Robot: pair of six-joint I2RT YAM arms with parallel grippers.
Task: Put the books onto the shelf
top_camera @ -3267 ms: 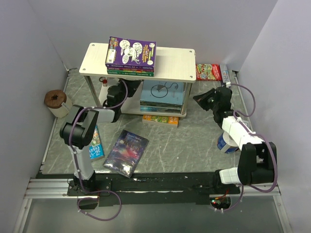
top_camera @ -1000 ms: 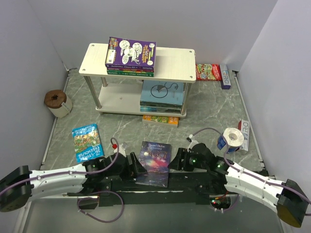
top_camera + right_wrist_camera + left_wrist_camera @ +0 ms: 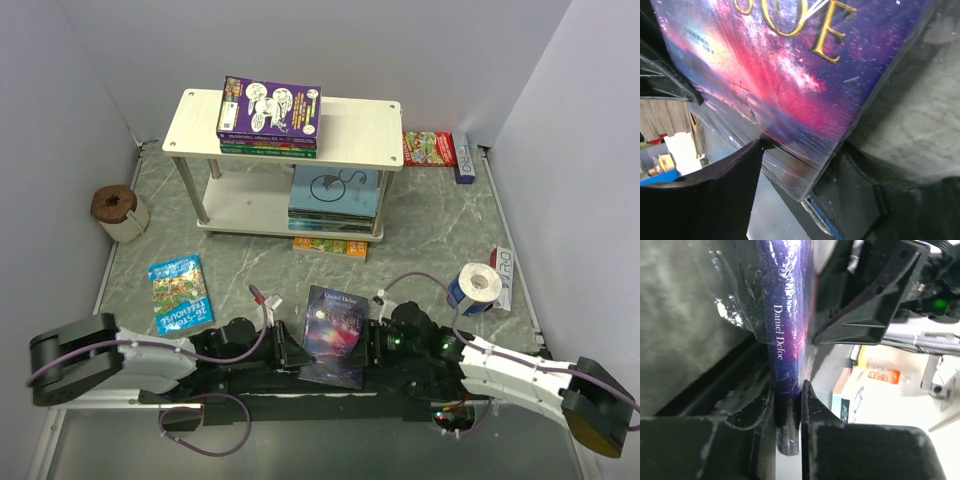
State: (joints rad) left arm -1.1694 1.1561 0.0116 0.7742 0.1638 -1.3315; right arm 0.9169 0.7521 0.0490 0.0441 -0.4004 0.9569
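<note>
Held book: dark starry paperback [image 3: 335, 332] [image 3: 790, 340] [image 3: 780, 65] with gold lettering and a glossy wrap, tilted at the near edge of the grey marbled table [image 3: 420, 235], between the two arms.
Left arm: left gripper [image 3: 298, 350] [image 3: 788, 390] pinches the paperback's spine edge, one finger on each face, just below the author's name.
Right arm: right gripper [image 3: 372, 345] [image 3: 800, 150] has its fingers spread about the paperback's lower corner; whether they press on it cannot be told.
Far side: two-tier shelf [image 3: 355, 132] with a pale wood-grain top board and a white lower board, well apart from the held book.
Top board: purple paperback with white cartoons [image 3: 270, 105], uppermost of a small stack.
Lower board: light blue paperback with black swirl [image 3: 338, 188], uppermost of a stack.
Table, left: blue cartoon-cover paperback [image 3: 181, 292], lying flat.
Table, right: white-and-blue tape roll [image 3: 476, 285].
</note>
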